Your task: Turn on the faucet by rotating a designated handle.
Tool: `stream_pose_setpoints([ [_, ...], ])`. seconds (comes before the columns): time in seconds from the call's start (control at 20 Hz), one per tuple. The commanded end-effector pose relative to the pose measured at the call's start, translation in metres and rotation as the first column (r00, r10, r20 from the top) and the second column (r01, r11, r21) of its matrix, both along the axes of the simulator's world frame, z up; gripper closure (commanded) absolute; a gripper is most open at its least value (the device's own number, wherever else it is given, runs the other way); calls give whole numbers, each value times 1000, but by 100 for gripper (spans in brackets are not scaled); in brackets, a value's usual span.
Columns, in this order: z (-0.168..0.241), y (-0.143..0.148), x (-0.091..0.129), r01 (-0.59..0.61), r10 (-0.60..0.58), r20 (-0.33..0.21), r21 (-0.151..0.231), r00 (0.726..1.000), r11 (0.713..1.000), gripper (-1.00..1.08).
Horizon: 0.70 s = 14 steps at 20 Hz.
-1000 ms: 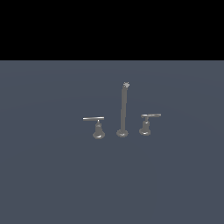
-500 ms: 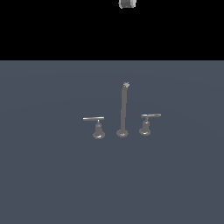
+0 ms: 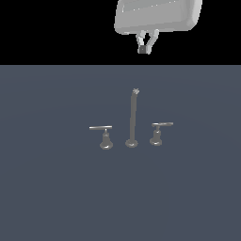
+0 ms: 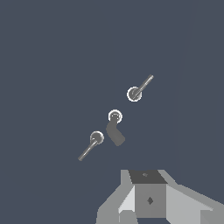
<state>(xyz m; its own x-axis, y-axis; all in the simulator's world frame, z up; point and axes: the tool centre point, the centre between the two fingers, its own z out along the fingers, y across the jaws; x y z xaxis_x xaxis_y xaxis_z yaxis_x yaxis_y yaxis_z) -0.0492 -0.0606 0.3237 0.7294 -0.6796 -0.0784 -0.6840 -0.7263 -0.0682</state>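
Observation:
The faucet (image 3: pixel 132 120) stands mid-floor in the exterior view: a tall thin spout post on a round foot between two low levers. The handle (image 3: pixel 157 133), with a short bar on a stubby bell base, is on the exterior view's right. The slimmer-necked lever (image 3: pixel 104 136) is on the left. My gripper (image 3: pixel 145 47) hangs high above and beyond the faucet, touching nothing, with its fingers together and empty. The wrist view shows the gripper (image 4: pixel 146 183), the spout (image 4: pixel 115 127) and two levers (image 4: pixel 139 89) (image 4: pixel 91 145) from above; I cannot tell which of them is the handle.
The faucet set stands on a flat dark blue-grey floor (image 3: pixel 56 197). Above the floor's far edge the background is black. The pale grey hand body (image 3: pixel 157 16) fills the top of the exterior view.
The hand was out of view one second ago. It has come down into the top of the exterior view. The faucet and both levers have not moved.

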Motion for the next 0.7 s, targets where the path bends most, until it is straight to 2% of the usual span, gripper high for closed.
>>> stream_pose_setpoints([
  [0.0, -20, -9, 15, 73, -73, -4, -4, 997, 997, 108],
  [0.3, -73, -32, 44, 242, -242, -12, -21, 970, 970, 108],
  [0.65, -140, -62, 68, 427, -428, -12, -52, 904, 903, 108],
])
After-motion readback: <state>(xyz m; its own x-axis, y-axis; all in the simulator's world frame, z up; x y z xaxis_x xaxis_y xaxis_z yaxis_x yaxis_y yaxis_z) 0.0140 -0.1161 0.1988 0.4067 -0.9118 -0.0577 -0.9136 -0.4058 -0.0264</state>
